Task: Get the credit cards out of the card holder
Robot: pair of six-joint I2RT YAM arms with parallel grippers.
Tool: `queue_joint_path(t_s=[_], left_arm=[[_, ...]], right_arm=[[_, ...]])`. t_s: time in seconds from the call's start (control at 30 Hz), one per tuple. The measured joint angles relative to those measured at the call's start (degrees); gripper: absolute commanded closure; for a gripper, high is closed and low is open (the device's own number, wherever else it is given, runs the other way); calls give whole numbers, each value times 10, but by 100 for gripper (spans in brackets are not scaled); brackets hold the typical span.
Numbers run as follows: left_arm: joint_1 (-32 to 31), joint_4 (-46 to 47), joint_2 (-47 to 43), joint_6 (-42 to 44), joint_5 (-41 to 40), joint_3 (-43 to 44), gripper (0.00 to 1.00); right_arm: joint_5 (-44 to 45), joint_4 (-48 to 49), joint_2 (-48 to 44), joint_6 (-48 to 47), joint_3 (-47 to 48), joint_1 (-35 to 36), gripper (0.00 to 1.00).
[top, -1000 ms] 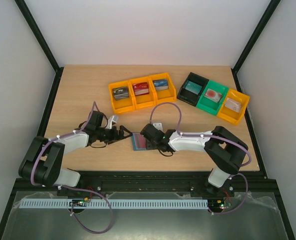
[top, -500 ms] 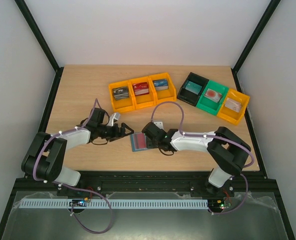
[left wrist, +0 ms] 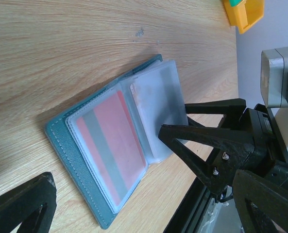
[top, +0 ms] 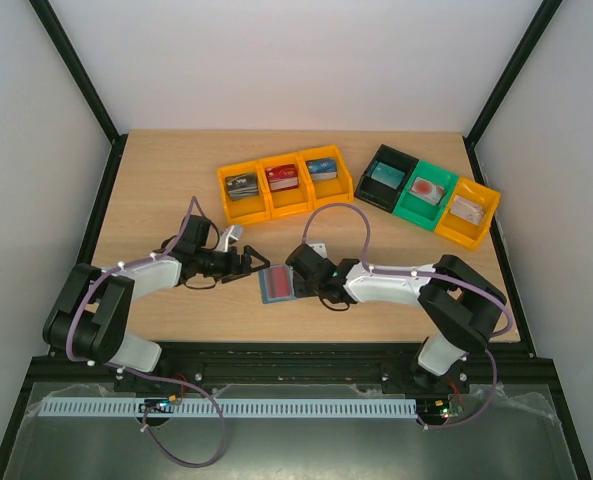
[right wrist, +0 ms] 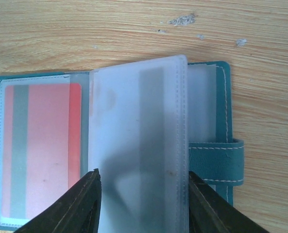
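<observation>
The teal card holder point(top: 274, 285) lies open on the table, its snap tab point(right wrist: 216, 162) on the right. A red-and-grey credit card point(right wrist: 42, 150) sits in its left clear sleeve point(left wrist: 110, 141). A frosted sleeve page point(right wrist: 139, 145) stands raised from the middle. My right gripper point(right wrist: 144, 175) straddles this page near its lower end, one finger at each edge, still open. It also shows in the left wrist view, right gripper point(left wrist: 173, 117) around the page. My left gripper point(top: 248, 263) is wide open and empty, just left of the holder.
A row of three yellow bins point(top: 281, 185) with cards stands behind the holder. Black point(top: 384, 178), green point(top: 424, 192) and yellow point(top: 466, 212) bins with cards stand at the back right. The table's front edge point(left wrist: 192, 194) runs close to the holder.
My right gripper's jaws have narrowed around the raised sleeve page and the holder has slid slightly left. The left gripper has moved a little towards the holder and stays wide open.
</observation>
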Motion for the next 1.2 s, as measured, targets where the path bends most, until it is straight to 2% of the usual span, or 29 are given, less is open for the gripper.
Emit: queue_joint_path(t_s=[0.23, 0.5, 0.67, 0.83, 0.87, 1.2], left_arm=[[0, 1, -3, 5, 1, -3, 1], [0, 7, -4, 5, -5, -13, 0], [0, 7, -4, 5, -6, -14, 1], [0, 7, -4, 5, -6, -13, 1], [0, 7, -4, 5, -6, -13, 1], [2, -14, -10, 20, -6, 2, 0]], right_arm=[[-10, 11, -9, 0, -12, -1, 57], [-21, 20, -9, -1, -13, -6, 63], [-27, 23, -9, 0, -13, -12, 73], [-28, 25, -9, 2, -13, -12, 96], [-29, 28, -9, 3, -12, -12, 98], [-73, 57, -53, 7, -25, -24, 98]])
